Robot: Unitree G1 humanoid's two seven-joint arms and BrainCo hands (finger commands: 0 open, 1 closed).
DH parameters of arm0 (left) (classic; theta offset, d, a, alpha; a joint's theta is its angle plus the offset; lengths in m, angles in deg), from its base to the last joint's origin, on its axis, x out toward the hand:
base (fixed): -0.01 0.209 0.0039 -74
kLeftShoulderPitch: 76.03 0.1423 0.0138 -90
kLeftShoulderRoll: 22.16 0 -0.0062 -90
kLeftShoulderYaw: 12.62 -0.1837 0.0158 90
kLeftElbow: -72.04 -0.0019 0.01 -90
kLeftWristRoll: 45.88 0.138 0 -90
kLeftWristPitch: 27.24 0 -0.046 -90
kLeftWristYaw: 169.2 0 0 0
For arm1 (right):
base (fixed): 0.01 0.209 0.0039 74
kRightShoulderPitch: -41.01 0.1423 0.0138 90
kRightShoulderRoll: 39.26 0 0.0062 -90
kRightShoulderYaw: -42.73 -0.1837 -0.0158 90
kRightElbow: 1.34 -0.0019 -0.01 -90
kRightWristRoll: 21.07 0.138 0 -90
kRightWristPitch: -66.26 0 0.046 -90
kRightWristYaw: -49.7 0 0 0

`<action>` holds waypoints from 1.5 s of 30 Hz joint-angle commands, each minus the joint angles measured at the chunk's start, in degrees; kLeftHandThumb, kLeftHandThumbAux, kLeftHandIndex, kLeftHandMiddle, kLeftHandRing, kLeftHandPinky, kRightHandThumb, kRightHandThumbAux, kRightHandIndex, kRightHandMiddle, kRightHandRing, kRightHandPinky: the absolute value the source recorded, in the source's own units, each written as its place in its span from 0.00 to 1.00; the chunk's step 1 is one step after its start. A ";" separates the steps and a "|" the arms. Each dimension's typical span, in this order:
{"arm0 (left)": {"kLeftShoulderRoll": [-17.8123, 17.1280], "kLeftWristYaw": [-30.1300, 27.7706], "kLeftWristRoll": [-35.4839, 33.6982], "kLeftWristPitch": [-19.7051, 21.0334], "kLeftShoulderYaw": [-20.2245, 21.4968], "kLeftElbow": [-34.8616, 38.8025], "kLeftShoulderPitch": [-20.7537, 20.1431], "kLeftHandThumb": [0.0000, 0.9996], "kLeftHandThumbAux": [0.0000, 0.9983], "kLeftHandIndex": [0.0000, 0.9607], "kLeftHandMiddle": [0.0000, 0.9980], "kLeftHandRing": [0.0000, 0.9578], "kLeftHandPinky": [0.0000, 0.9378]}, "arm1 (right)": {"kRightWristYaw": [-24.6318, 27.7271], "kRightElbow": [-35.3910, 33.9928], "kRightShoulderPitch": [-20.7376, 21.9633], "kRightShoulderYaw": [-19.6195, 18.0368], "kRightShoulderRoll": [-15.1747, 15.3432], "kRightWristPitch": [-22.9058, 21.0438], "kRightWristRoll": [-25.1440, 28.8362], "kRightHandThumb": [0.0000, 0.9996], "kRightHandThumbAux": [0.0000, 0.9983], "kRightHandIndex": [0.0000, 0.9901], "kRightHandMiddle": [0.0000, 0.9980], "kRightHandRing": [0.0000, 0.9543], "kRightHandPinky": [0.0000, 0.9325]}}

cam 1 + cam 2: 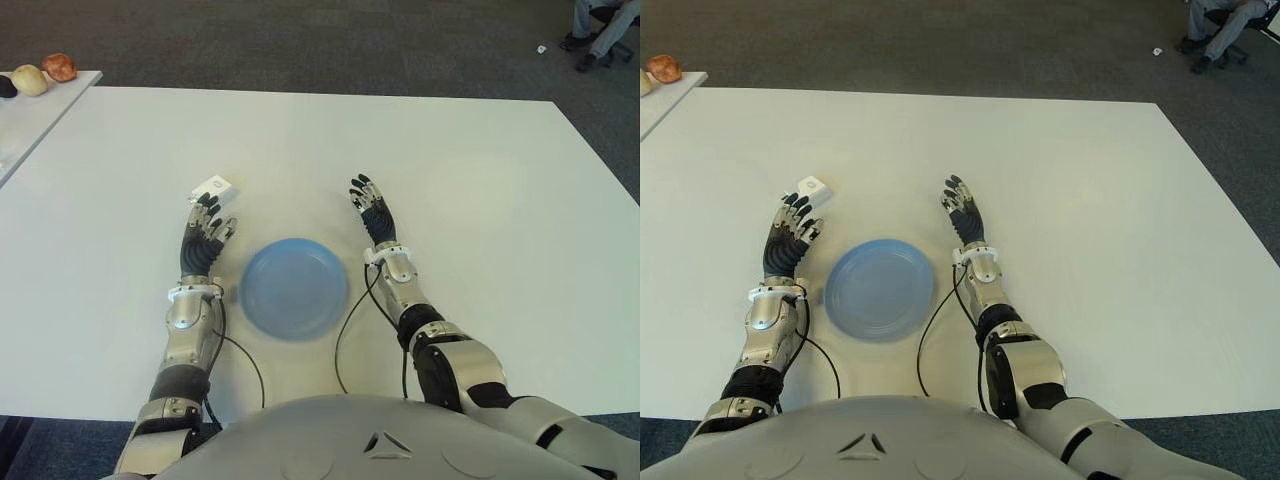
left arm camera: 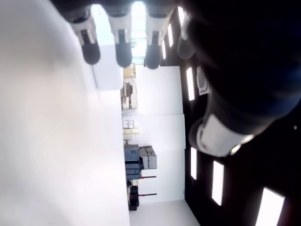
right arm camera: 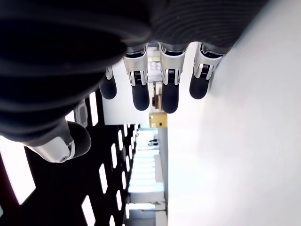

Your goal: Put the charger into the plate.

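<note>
A small white charger [image 1: 213, 187] lies on the white table [image 1: 470, 200], just beyond the fingertips of my left hand [image 1: 206, 235]. The left hand is open, fingers stretched toward the charger [image 2: 108, 73] and holding nothing. A blue plate [image 1: 294, 287] sits between my two forearms, to the right of the left hand and nearer to me than the charger. My right hand [image 1: 373, 210] is open with nothing in it, beyond the plate's right edge.
A second white table [image 1: 30, 115] at the far left carries a few rounded fruit-like objects [image 1: 45, 72]. A seated person's legs [image 1: 600, 28] show at the far right on the dark carpet. Black cables [image 1: 345, 335] run from my wrists along the table.
</note>
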 commanded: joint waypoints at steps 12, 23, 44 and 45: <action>-0.42 -3.24 -0.80 1.16 1.45 -0.86 -0.61 0.08 0.71 0.04 0.10 0.10 0.12 | -0.20 -5.84 -5.04 0.32 -0.22 -4.30 0.79 0.01 0.49 0.03 0.09 0.08 0.08; -2.03 -5.20 -1.84 3.06 2.37 1.25 -1.38 0.10 0.72 0.04 0.11 0.11 0.13 | -0.89 -14.29 -8.86 1.49 -1.55 -4.99 0.29 0.04 0.55 0.02 0.08 0.07 0.09; -10.17 2.90 8.05 17.21 3.58 22.73 -8.35 0.21 0.71 0.06 0.13 0.13 0.15 | -7.04 -33.59 -16.46 6.51 -2.52 -12.16 -2.01 0.08 0.59 0.02 0.08 0.08 0.10; -10.88 3.35 9.08 18.05 3.73 24.31 -8.83 0.23 0.70 0.06 0.12 0.13 0.15 | -7.04 -34.29 -16.78 6.74 -2.47 -12.62 -2.00 0.08 0.59 0.02 0.08 0.08 0.10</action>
